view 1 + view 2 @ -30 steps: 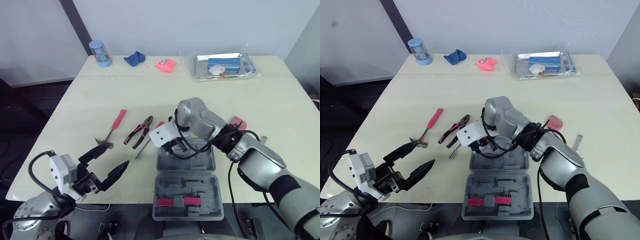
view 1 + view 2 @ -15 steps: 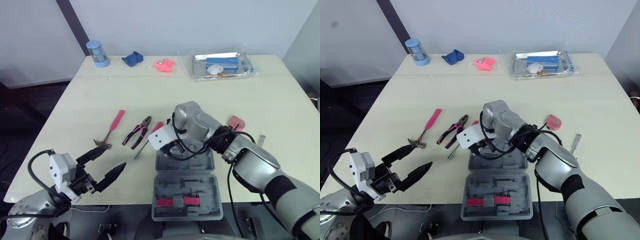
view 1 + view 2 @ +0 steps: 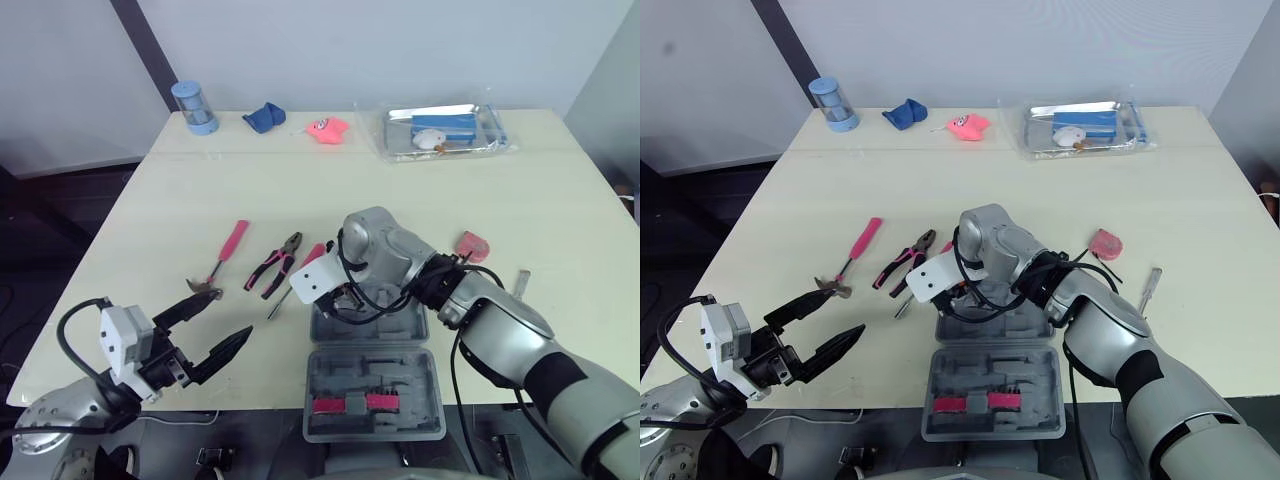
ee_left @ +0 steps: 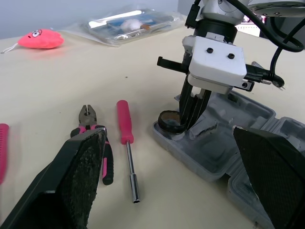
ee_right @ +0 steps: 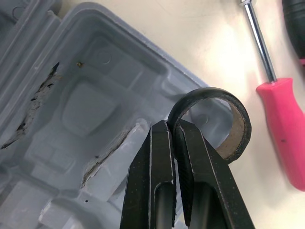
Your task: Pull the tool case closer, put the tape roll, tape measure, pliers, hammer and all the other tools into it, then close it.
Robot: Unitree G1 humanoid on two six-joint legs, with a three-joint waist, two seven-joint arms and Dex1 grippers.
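Clamping the black tape roll by its wall inside the grey plastic tool case, the right end effector grips tight; the left end effector gapes wide.

**Head stereo pair, two wrist cams**

Both eye views look forward and down from head height over the whole desk, near-identical and slightly offset. Left wrist view sits low by the near edge, facing across to the tool case. Right wrist view looks closely into that case. Both wrist views share the tape roll.
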